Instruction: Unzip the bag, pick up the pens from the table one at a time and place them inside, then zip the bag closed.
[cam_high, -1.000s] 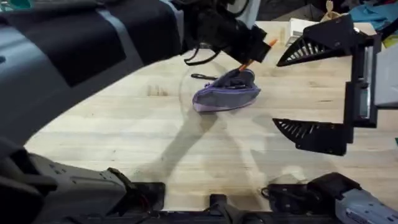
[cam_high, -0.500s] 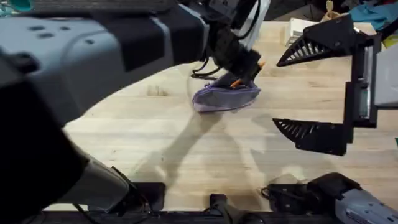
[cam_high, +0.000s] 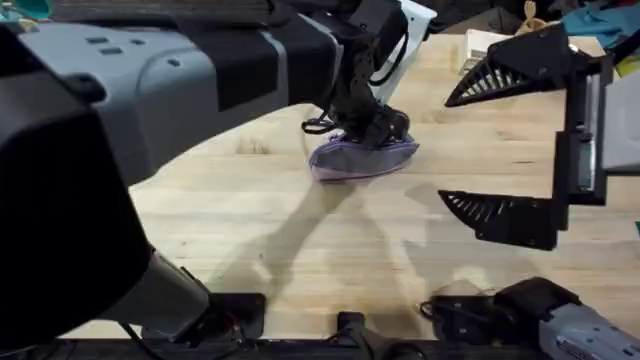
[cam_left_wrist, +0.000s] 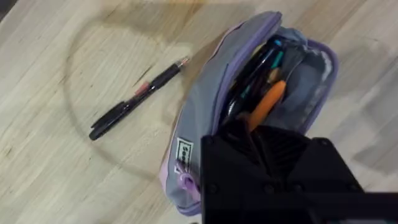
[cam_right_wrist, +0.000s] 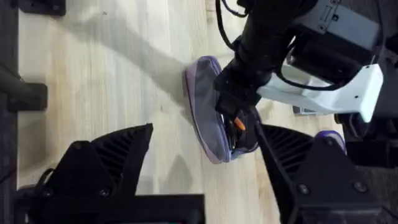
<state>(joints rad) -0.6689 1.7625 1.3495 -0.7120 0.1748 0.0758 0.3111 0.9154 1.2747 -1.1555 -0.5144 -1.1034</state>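
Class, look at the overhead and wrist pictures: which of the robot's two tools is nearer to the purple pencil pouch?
The left. The left tool is right at the open pouch, lowering the orange pen into it. The right tool hangs open, well off to the pouch's right, apart from it.

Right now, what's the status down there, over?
Left gripper down at the open bag, orange pen going in. Black pen lies on the table beside it. Right gripper open, off to the side. Nothing blocking.
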